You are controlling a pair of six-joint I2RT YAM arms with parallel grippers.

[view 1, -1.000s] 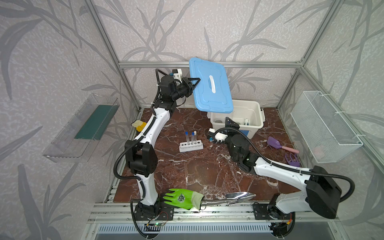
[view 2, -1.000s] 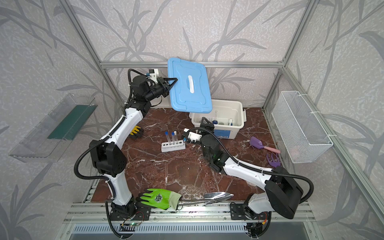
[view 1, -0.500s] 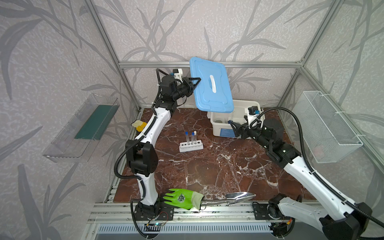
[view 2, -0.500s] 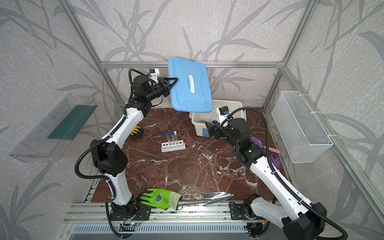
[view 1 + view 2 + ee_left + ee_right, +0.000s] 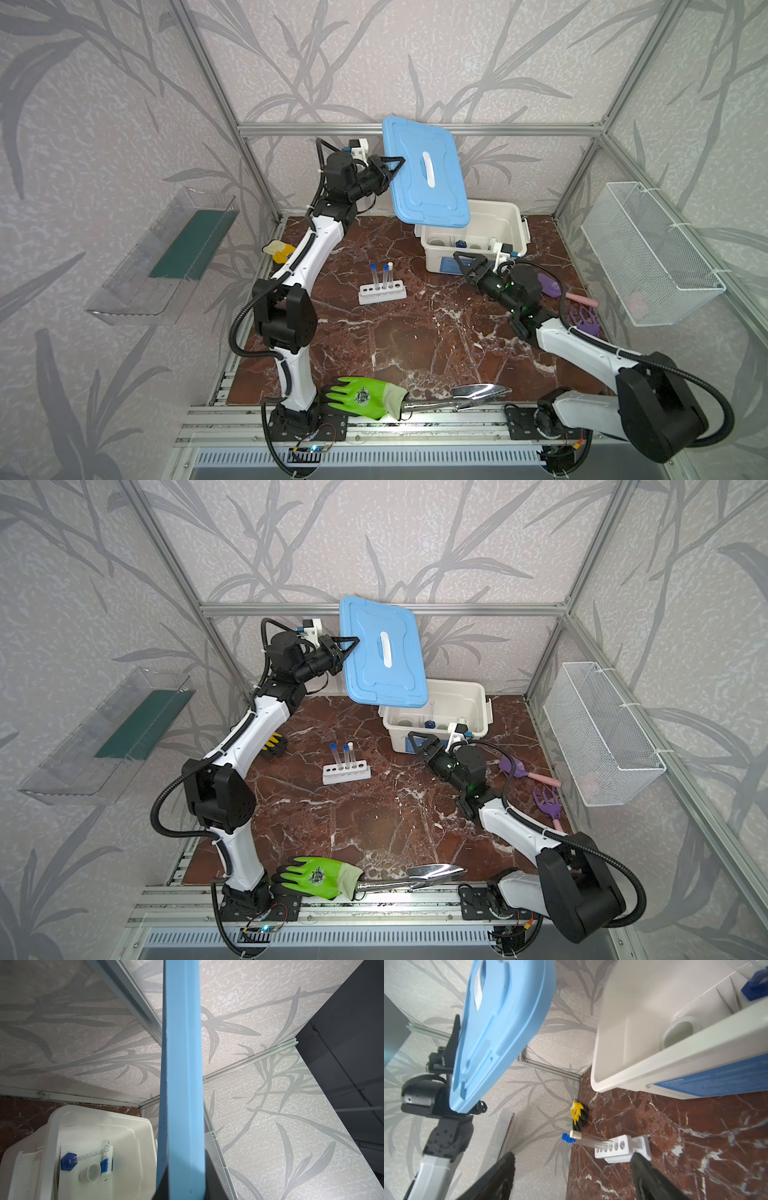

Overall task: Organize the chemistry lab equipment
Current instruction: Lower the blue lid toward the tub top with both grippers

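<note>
**Lid held up, right pincer wide open in front of the bin**

The left pincer [image 5: 392, 167] is clamped on the edge of the blue lid [image 5: 424, 174] and holds it tilted in the air above the back left part of the white bin [image 5: 516, 217]. The right pincer [image 5: 470, 260] hangs low over the desk [image 5: 415, 340], just in front of the bin's front wall, its jaws spread wide with nothing between them.

The white rack [image 5: 382, 291] stands on the desk well to the left of the right pincer. Three test tubes [image 5: 385, 275] stand upright in it, two with blue caps and one with a white cap; the other holes are empty.

Seen from the left wrist, the bin holds a small white cup [image 5: 91, 1172] standing upright, a small bottle [image 5: 107, 1160] with a blue label lying just beside it, and a clear marked tube on a blue foot [image 5: 68, 1162], also standing upright.

In both top views the lid hides part of the bin's inside. From the left wrist the lid shows edge-on and cuts the picture in two. The print on the bin's blue label is too blurred to read.
</note>
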